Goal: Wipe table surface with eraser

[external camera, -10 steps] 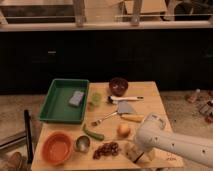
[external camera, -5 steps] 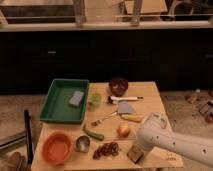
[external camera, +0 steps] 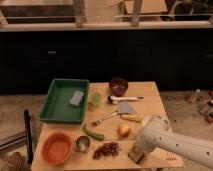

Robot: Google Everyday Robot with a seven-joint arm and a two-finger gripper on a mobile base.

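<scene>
The eraser (external camera: 135,155), a small dark brown block with a pale strip, lies at the front right of the light wooden table surface (external camera: 150,96). My gripper (external camera: 136,151) is at the end of the white arm that reaches in from the lower right. It sits right down on the eraser and is shut on it. The arm's casing hides most of the gripper.
A green tray (external camera: 56,107) with a blue-grey sponge (external camera: 76,98) stands at the left. A dark bowl (external camera: 118,86), green cup (external camera: 95,99), utensils (external camera: 125,99), fork (external camera: 102,120), green vegetable (external camera: 94,133), onion (external camera: 123,130), orange bowl (external camera: 57,147), metal cup (external camera: 82,144) and a dark fruit cluster (external camera: 106,149) crowd the top.
The arm has stayed over the table's front right corner. Its tip has settled onto the eraser and closed there.
</scene>
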